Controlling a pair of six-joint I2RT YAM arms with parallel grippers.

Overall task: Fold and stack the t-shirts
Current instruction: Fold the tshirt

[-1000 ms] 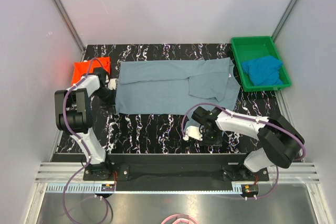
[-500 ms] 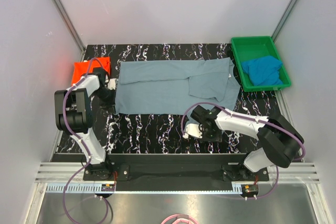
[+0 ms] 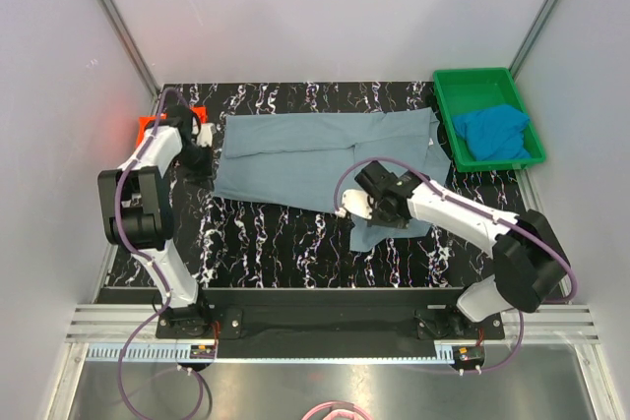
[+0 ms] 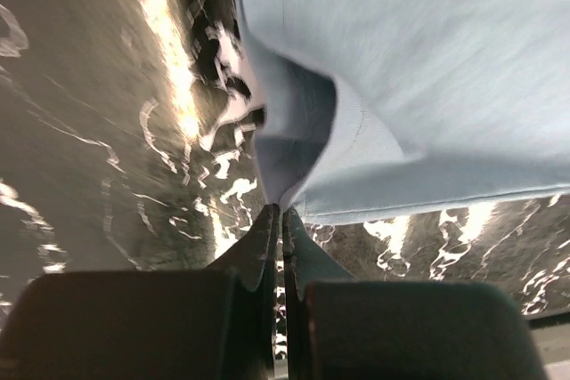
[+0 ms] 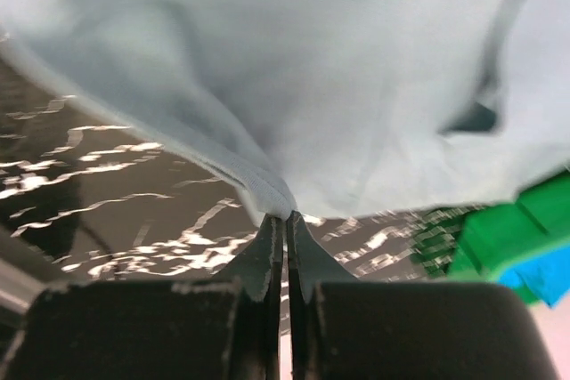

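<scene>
The large grey-blue t-shirt [image 3: 305,159] lies spread across the black marbled table [image 3: 266,233]. My left gripper [image 3: 209,148] is shut on the shirt's left edge, and the left wrist view shows a fold of grey-blue t-shirt [image 4: 401,68] pinched at the left gripper [image 4: 281,213]. My right gripper [image 3: 362,211] is shut on the near hem; the grey-blue t-shirt [image 5: 294,68] bunches up from the right gripper [image 5: 285,214]. The orange-red t-shirt [image 3: 150,126] lies at the far left, mostly hidden behind the left arm. The bright blue t-shirt [image 3: 492,133] lies crumpled in the tray.
A green plastic tray [image 3: 455,93] stands at the far right corner and shows in the right wrist view as the green tray [image 5: 503,233]. Grey walls close in the table on three sides. The arm bases sit on a rail at the near edge.
The right gripper has shut on the shirt's near hem and carried it away from the near edge. The left gripper has moved toward the far side with the shirt's left edge.
</scene>
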